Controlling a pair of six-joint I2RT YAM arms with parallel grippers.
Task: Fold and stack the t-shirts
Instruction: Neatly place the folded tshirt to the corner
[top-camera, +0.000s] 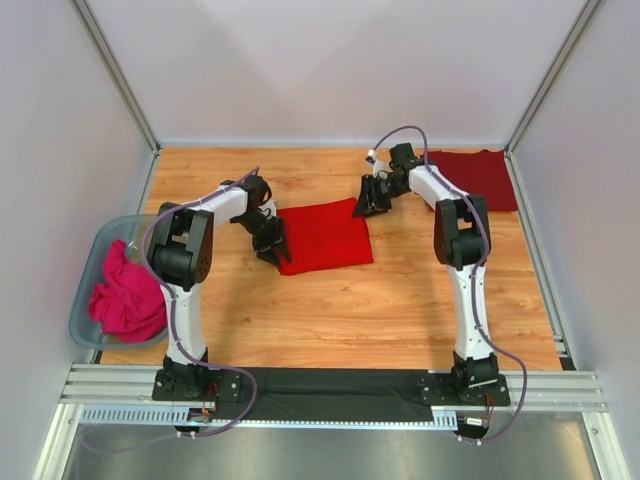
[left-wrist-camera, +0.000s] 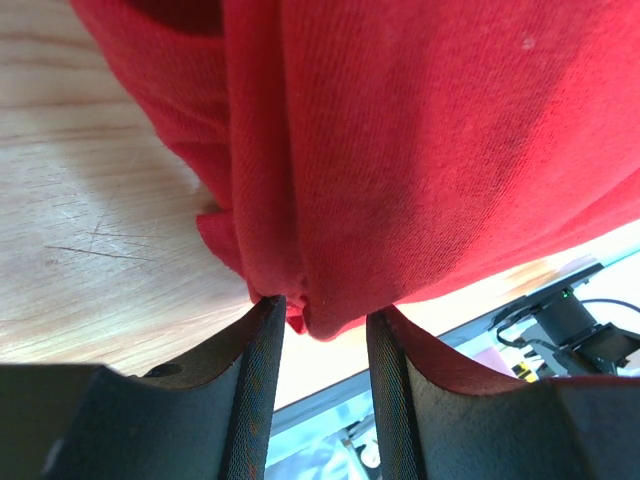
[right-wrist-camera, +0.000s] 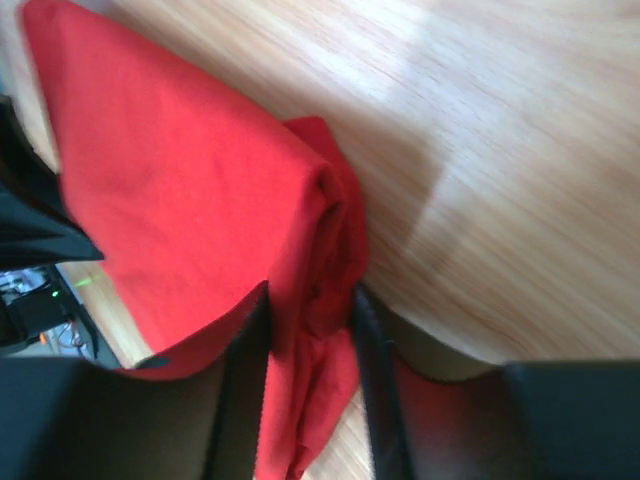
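Two t-shirts, two arms, one bin, one table.
The shirts are one bright red t-shirt (top-camera: 325, 235) and one maroon t-shirt (top-camera: 480, 178). One clear bin (top-camera: 95, 250) holds one pink cloth heap (top-camera: 125, 295), whose pieces cannot be counted. The left arm (top-camera: 185, 250) and right arm (top-camera: 460, 235) each bear one two-fingered gripper, the left gripper (top-camera: 272, 250) and right gripper (top-camera: 368, 200), over one wooden table (top-camera: 350, 310).

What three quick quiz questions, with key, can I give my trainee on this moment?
1. What cloth sits between the fingers of both the left gripper and the right gripper?
2. True or false: the maroon t-shirt lies in the bin.
3. The bin holds: A) pink cloth B) nothing C) a tool.
Key: 1 the bright red t-shirt; 2 false, it lies on the table, far right; 3 A.
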